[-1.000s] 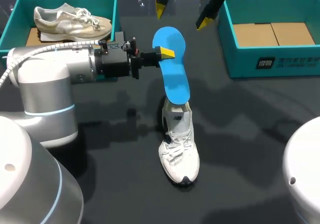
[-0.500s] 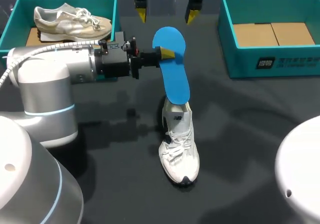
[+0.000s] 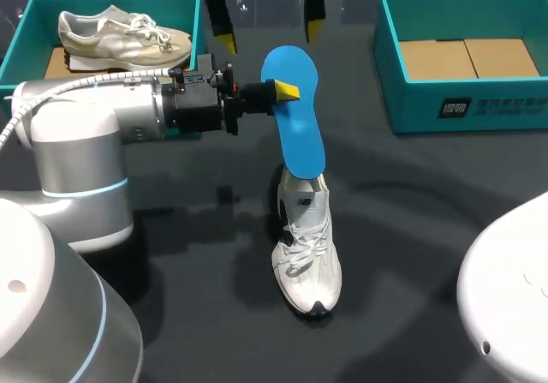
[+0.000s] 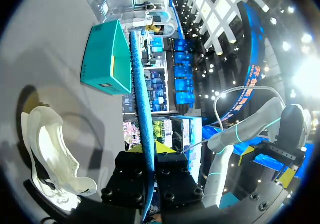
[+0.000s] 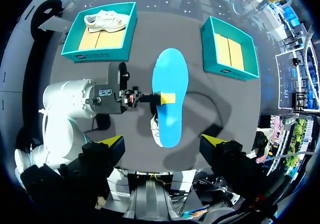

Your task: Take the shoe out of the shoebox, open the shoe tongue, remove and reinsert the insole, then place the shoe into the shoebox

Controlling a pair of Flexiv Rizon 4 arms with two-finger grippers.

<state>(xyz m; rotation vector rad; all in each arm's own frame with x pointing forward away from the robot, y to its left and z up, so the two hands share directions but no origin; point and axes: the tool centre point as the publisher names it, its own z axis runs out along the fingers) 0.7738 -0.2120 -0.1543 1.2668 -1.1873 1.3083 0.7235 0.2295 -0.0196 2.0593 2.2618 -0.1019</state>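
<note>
Since the earlier frames, the right gripper (image 3: 270,34) has shifted leftward above the surface (image 3: 411,194). Its fingers stand wide apart and hold nothing. The left gripper (image 3: 285,89) remains clamped on the blue insole (image 3: 300,134), whose lower end meets the heel opening of the white shoe (image 3: 306,250). The insole is judged light, thin and flexible. Grip its flat faces near the wide end and expect bending on insertion.
</note>
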